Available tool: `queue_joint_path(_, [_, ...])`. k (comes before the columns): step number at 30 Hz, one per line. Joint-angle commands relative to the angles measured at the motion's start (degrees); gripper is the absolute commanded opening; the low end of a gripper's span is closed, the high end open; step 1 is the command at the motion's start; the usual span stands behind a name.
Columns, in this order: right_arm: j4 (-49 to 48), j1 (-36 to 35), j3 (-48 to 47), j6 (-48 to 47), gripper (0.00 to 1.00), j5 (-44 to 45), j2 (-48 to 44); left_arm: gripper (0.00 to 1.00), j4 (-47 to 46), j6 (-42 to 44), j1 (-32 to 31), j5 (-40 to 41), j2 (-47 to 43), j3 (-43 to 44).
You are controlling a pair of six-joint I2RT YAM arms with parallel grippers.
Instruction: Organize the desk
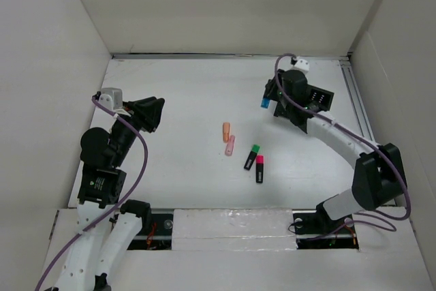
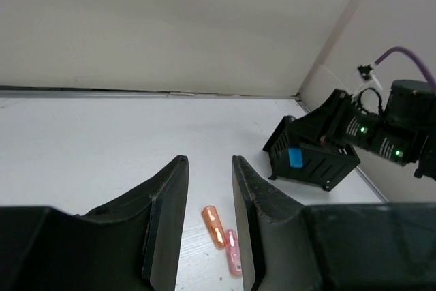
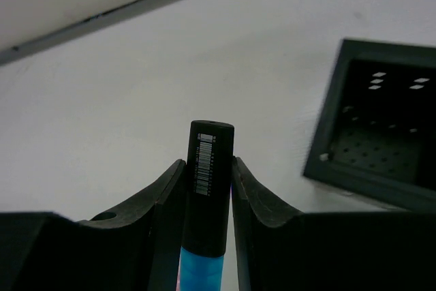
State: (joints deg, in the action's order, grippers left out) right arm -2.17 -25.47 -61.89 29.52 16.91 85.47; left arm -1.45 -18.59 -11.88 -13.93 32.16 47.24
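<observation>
Blue marker (image 3: 208, 199) gripped by the right gripper (image 3: 208, 168) just beside the black organizer box (image 3: 368, 183).
The marker is clamped between half-closed jaws and is best lined up over the box's open mouth before release, so the near rim is not clipped. The left gripper (image 2: 209, 165) is narrowly parted and empty. The desk (image 1: 177, 100) is spread beneath both arms, walled on three sides. The right wall is close behind the box, and wide room is left around the orange marker (image 1: 226, 131) and pink marker (image 1: 230, 145) mid-desk.

White desk (image 1: 177, 93) with white walls, orange marker (image 1: 226, 131) just beside pink marker (image 1: 230, 146) mid-desk, green-capped marker (image 1: 252, 157) near red-capped marker (image 1: 259, 168), black organizer box (image 1: 321, 97) far right.
</observation>
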Motion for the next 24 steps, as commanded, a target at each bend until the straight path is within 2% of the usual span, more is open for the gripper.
queue_joint_path(1, [-2.7,4.6,-2.5,-1.9,0.11,4.3,-1.8,0.29,-2.9,-0.2,-0.1,-1.4,0.2,-0.7])
queue_joint_path(3, [-2.0,8.4,-4.0,-2.8,0.11,6.0,-1.5,0.29,-2.9,-0.2,-0.1,-1.3,0.2,-0.7])
queue_joint_path(10, [-5.0,13.7,-7.8,-5.9,0.12,13.2,2.3,0.29,-2.5,0.1,-0.1,-0.7,0.0,-0.5])
queue_joint_path(20, [-7.1,14.2,-9.3,-9.1,0.14,21.6,9.4,0.29,-2.5,0.3,-0.1,-0.3,0.3,-0.5])
queue_joint_path(23, [-8.2,14.2,-8.8,-9.0,0.21,20.3,10.0,0.29,-2.5,0.3,-0.1,-0.7,0.4,-0.6])
queue_joint_path(24, [-8.0,14.2,-9.0,-8.9,0.3,20.3,10.1,0.29,-2.6,0.3,-0.1,-0.7,0.4,-0.5])
